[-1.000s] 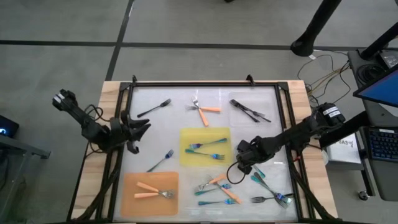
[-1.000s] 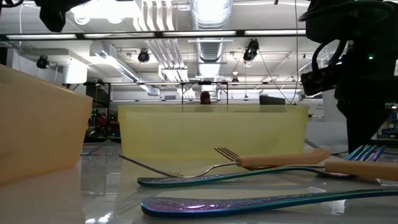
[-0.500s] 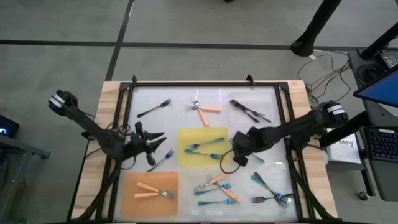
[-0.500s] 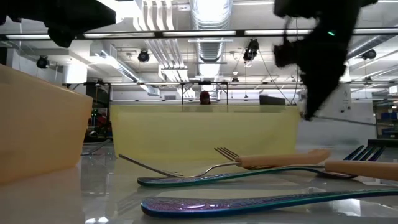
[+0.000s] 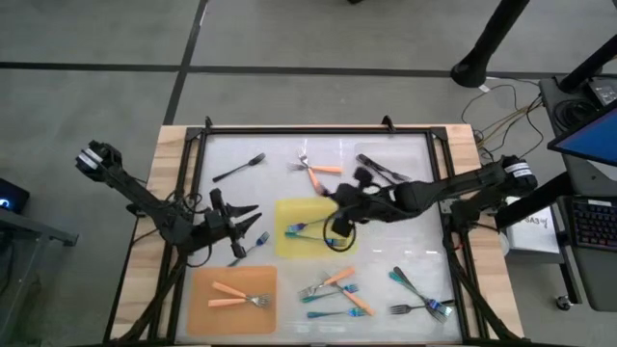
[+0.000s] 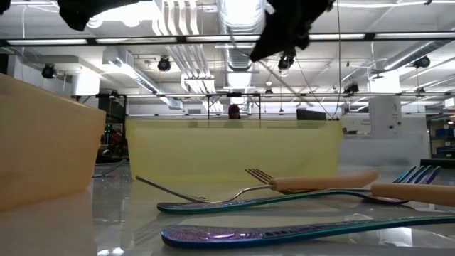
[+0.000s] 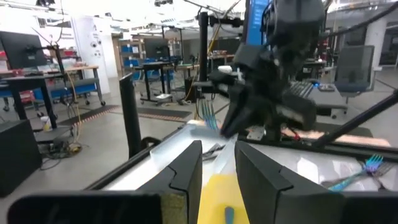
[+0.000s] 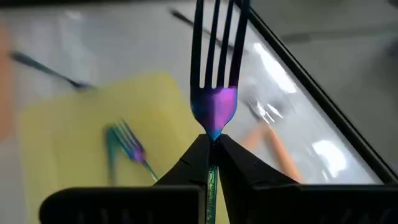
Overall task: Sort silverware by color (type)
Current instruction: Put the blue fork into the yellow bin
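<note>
Iridescent blue-teal fork (image 8: pixel 214 93) sits pinched by its handle in my right gripper (image 8: pixel 211 149), jaws clamped, above the yellow bin (image 5: pixel 294 214) mid-table. The thin grip could let it swivel or drop outside the bin. Left gripper (image 5: pixel 241 226) waits, jaws apart.

Grey tiled floor (image 5: pixel 96 39), ceiling ducts (image 6: pixel 242 14)

Iridescent forks (image 6: pixel 298 231) foreground; yellow bin (image 6: pixel 234 153) behind
</note>
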You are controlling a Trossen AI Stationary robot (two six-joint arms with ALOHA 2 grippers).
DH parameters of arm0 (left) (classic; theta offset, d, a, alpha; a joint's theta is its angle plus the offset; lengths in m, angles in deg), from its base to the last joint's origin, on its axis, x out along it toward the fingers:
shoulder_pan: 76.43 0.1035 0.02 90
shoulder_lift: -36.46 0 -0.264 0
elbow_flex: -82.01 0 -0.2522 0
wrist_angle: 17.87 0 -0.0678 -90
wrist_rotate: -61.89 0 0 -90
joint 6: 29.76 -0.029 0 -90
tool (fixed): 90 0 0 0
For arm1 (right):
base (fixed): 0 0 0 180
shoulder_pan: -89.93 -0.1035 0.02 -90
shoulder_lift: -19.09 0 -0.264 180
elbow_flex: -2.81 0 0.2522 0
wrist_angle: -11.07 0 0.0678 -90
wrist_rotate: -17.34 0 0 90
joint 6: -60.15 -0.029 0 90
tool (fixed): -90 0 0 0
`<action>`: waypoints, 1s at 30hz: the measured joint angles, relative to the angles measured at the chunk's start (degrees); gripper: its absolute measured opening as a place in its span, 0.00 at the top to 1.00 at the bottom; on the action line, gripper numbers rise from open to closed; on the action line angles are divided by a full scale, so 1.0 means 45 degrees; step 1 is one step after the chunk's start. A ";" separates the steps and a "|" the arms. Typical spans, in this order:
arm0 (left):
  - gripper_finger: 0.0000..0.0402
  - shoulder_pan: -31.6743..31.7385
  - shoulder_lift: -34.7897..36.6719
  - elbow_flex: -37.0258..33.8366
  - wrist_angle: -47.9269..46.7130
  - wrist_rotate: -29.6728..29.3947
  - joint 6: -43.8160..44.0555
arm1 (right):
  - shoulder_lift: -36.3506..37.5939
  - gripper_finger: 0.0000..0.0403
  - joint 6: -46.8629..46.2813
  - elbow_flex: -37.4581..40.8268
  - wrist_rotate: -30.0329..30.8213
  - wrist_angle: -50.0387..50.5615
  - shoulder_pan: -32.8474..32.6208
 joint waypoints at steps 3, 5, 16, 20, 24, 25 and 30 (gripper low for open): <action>0.81 -0.0007 0.0010 0.0323 -0.0091 -0.0120 -0.0256 | -0.0774 0.97 0.0799 0.0382 -0.0572 -0.2038 -0.0022; 0.81 -0.0018 0.0015 0.0558 -0.0168 -0.0430 -0.0417 | -0.1381 0.97 0.0993 0.0525 -0.0735 -0.2428 -0.0022; 0.81 -0.0410 0.0289 0.1702 -0.5051 -0.2563 0.3823 | -0.2839 0.93 0.0572 0.0534 -0.0802 -0.2369 -0.0017; 0.81 -0.0622 0.0631 0.2338 -1.0763 -0.0581 0.9846 | -0.2369 0.86 0.0583 0.0534 -0.0799 -0.2379 -0.0017; 0.81 -0.0523 0.0462 0.3122 -1.6117 0.1260 1.5082 | -0.1817 0.81 0.0804 0.0534 -0.0799 -0.2354 -0.0017; 0.81 -0.0499 0.0345 0.3302 -1.7262 0.1797 1.6191 | -0.1650 0.79 0.0770 0.0534 -0.0804 -0.2241 -0.0017; 0.81 -0.0491 -0.0274 0.3844 -2.0247 0.4682 1.9393 | -0.0786 0.78 0.0235 0.0534 -0.0799 -0.0817 -0.0017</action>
